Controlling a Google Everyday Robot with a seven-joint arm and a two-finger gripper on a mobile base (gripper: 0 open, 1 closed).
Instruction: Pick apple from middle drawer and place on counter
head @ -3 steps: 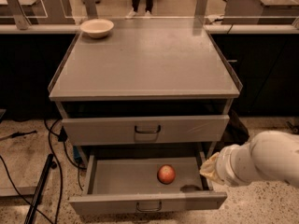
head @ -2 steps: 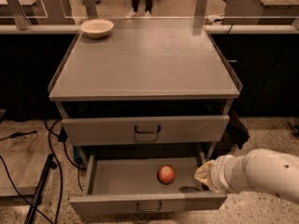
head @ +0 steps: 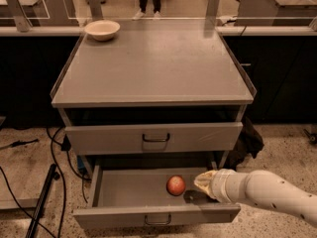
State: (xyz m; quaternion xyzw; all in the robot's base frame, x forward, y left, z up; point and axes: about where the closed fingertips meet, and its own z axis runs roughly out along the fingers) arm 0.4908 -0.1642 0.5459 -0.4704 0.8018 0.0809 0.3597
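The middle drawer (head: 124, 195) is pulled open at the bottom of the cabinet. The apple (head: 176, 185), small and red-orange, lies on the drawer floor right of centre. My gripper (head: 194, 196) reaches into the drawer from the right, just right of the apple and close to it. It sits at the end of the white arm (head: 262, 190), whose cream wrist cover hides most of it. The counter (head: 151, 63) is the cabinet's broad grey top above.
A cream bowl (head: 102, 29) stands on the counter's back left corner. The upper drawer front (head: 153, 138) is closed above the open drawer. Cables and a dark pole (head: 42, 197) lie on the floor at the left. A glass partition stands behind the counter.
My arm has moved left and down into the drawer, bringing the gripper closer to the apple. The apple has not moved.
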